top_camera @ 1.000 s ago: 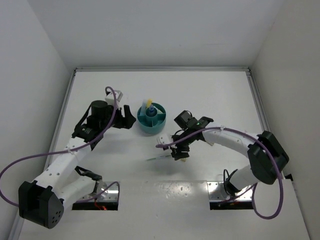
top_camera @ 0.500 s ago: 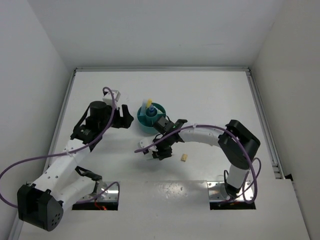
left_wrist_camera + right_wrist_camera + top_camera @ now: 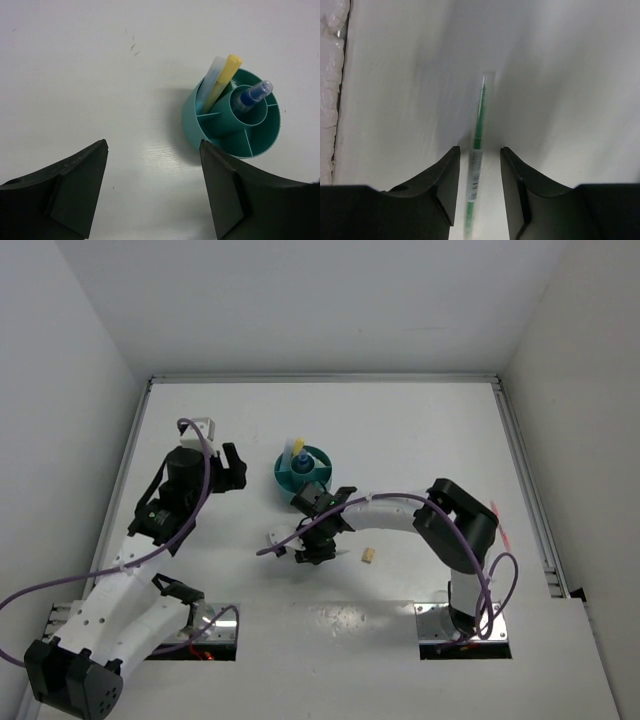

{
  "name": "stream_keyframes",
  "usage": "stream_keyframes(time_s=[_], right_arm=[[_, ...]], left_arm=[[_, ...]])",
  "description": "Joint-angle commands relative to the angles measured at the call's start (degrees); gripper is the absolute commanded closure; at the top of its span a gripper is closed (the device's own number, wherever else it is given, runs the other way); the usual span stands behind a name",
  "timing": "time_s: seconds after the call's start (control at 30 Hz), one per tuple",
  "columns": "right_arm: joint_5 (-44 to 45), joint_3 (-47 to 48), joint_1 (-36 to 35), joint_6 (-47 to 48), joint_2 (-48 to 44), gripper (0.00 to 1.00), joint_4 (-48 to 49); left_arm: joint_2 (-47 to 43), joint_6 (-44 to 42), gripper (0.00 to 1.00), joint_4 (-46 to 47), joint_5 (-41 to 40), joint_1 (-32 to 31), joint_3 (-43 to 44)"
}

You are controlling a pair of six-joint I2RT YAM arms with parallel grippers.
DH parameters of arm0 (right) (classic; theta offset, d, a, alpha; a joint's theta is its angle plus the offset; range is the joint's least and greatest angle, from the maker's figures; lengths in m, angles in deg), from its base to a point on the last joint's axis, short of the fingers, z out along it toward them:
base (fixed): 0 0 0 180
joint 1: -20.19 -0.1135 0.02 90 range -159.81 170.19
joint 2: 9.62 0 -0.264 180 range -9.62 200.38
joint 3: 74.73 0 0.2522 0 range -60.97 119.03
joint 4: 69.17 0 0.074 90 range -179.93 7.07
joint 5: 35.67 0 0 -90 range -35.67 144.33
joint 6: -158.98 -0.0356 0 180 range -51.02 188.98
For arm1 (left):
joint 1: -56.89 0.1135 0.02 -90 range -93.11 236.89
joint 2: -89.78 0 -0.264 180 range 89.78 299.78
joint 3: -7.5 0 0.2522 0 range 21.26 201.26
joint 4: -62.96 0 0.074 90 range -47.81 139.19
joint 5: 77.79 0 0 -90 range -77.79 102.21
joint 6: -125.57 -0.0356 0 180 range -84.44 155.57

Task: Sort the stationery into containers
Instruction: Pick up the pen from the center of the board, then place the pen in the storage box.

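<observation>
The teal organiser (image 3: 303,473) stands at mid table. In the left wrist view (image 3: 260,137) it holds a yellow stick (image 3: 223,82) and a pale stick in one outer compartment, and a blue-capped tube (image 3: 253,94) in the central well. My left gripper (image 3: 234,468) is open and empty, to the left of the organiser (image 3: 152,145). My right gripper (image 3: 312,546) is low in front of the organiser. A thin green pen (image 3: 480,112) lies lengthwise between its jaws (image 3: 480,150), with a gap on each side; its tip sticks out to the right. A tiny tan block (image 3: 368,556) lies to the right.
White side walls and metal rails border the table at left, back and right. The arm bases and their mounting plates (image 3: 460,625) sit at the near edge. A purple cable loops along each arm.
My right gripper has swung left, from right of the organiser to in front of it, and the pen has stayed about where it was. The tan block now shows. My left gripper has drawn back left.
</observation>
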Motion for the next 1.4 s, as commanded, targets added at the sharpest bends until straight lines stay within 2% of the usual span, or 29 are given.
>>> stream_keyframes(time_s=[0.0, 0.13, 0.3, 0.43, 0.47, 0.53, 0.6, 0.73, 0.77, 0.83, 0.87, 0.97, 1.07, 1.2, 1.37], right_arm=[[2.35, 2.41, -0.68, -1.62, 2.05, 0.62, 0.32], [2.27, 3.55, -1.21, -1.62, 3.38, 0.65, -2.93], [-0.27, 6.45, -1.74, 1.10, 6.36, 0.70, -11.63], [-1.07, 6.45, -2.27, 2.51, 6.36, 0.84, -14.01], [-1.07, 6.45, -2.27, 2.51, 6.36, 0.92, -14.01], [-1.07, 6.45, -2.27, 2.51, 6.36, 1.00, -14.01], [-1.07, 7.15, -2.27, 1.63, 4.70, 1.00, -11.74], [0.06, 11.63, -0.95, -5.90, -3.72, 1.00, -4.72], [3.29, 12.51, -0.95, -10.54, -5.48, 1.00, -2.26], [9.35, 13.65, -0.95, -17.75, -9.97, 1.00, 9.50], [15.56, 14.70, -0.95, -23.36, -10.85, 1.00, 15.72], [25.95, 20.50, -0.43, -29.99, -8.23, 1.00, 16.75], [30.63, 22.70, -0.42, -35.53, -6.48, 1.00, 21.93], [30.66, 24.20, -0.42, -34.94, -3.50, 1.00, 23.96], [23.90, 25.52, 1.43, -34.93, 0.12, 1.00, 27.29]], left_arm=[[-0.95, 0.85, 0.20, 0.52, -2.56, -0.34, 1.37], [-0.95, 0.85, 0.20, 0.52, -2.56, -0.34, 1.37], [-0.95, 0.85, 0.20, 0.52, -2.56, -0.34, 1.37], [-0.95, 0.85, 0.20, 0.52, -2.03, -0.34, 1.37], [-0.95, 0.85, 0.20, 0.52, -2.03, -0.34, 1.37], [-0.95, 0.85, 0.20, 0.52, -2.55, -0.34, 1.37], [-2.00, 1.37, 0.20, 0.52, -3.69, -0.34, 1.37], [-4.37, 4.62, 0.20, -0.01, -11.85, -0.34, 0.24], [-4.99, 5.32, 0.22, -0.01, -15.53, -0.34, 0.23], [-6.22, 6.64, 0.25, -0.01, -17.93, -0.34, -0.46], [-7.18, 7.17, 0.26, -0.01, -18.64, -0.34, -0.47], [-7.80, 7.18, 0.26, -0.01, -19.26, -0.34, -1.09], [-7.80, 7.18, 0.26, 0.52, -18.74, -0.34, -1.09], [-6.49, 6.65, 0.26, 0.52, -18.12, -0.34, -1.09], [-5.87, 6.12, 0.26, 0.52, -17.59, -0.34, -1.09]])
